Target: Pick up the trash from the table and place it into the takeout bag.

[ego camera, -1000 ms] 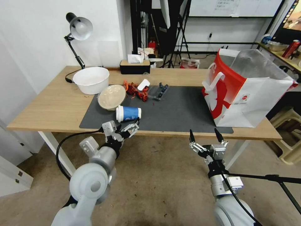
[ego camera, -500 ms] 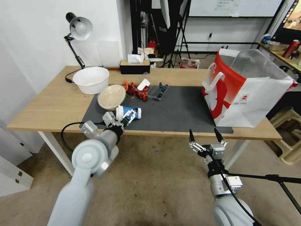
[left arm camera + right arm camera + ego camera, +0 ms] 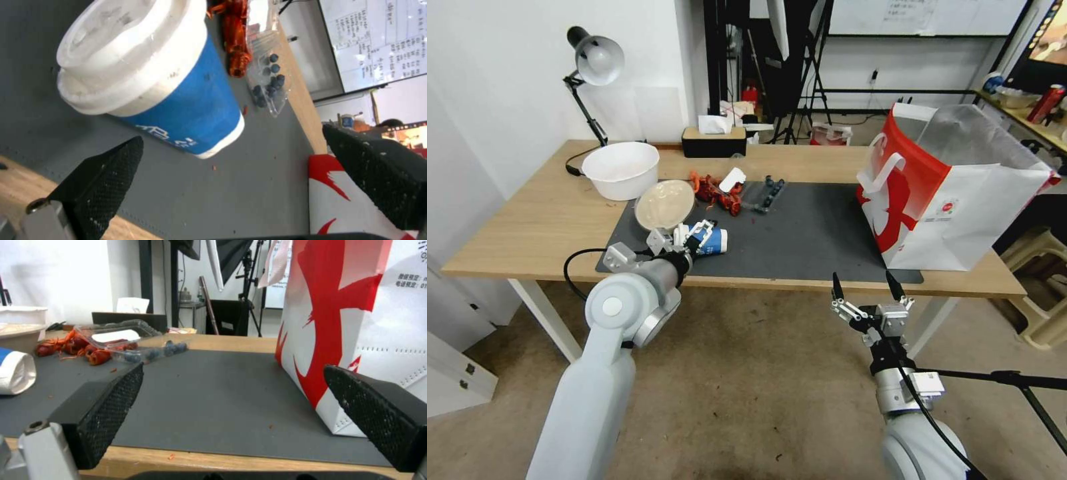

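A white-lidded blue paper cup [image 3: 707, 241] lies on its side on the dark grey mat [image 3: 807, 233] of the table [image 3: 540, 220]. My left gripper [image 3: 696, 235] is open right at the cup's lid end. In the left wrist view the cup [image 3: 178, 96] lies just ahead of the spread fingertips [image 3: 106, 173], untouched. Behind it are a tilted beige bowl [image 3: 664, 205], red leftovers [image 3: 718, 191] and a clear plastic box of dark berries [image 3: 764, 193]. The takeout bag [image 3: 954, 193] stands open at the right. My right gripper [image 3: 864, 288] is open just in front of the table's front edge, near the bag [image 3: 356, 306].
A white bowl [image 3: 620, 170], a desk lamp [image 3: 594, 60] with its cable, and a dark tissue box [image 3: 714, 141] stand along the back left of the table. Bare mat lies between the cup and the takeout bag. A beige stool [image 3: 1040, 267] is at the far right.
My left arm has reached forward, bringing its open gripper closer to the blue cup. The right gripper has barely moved.
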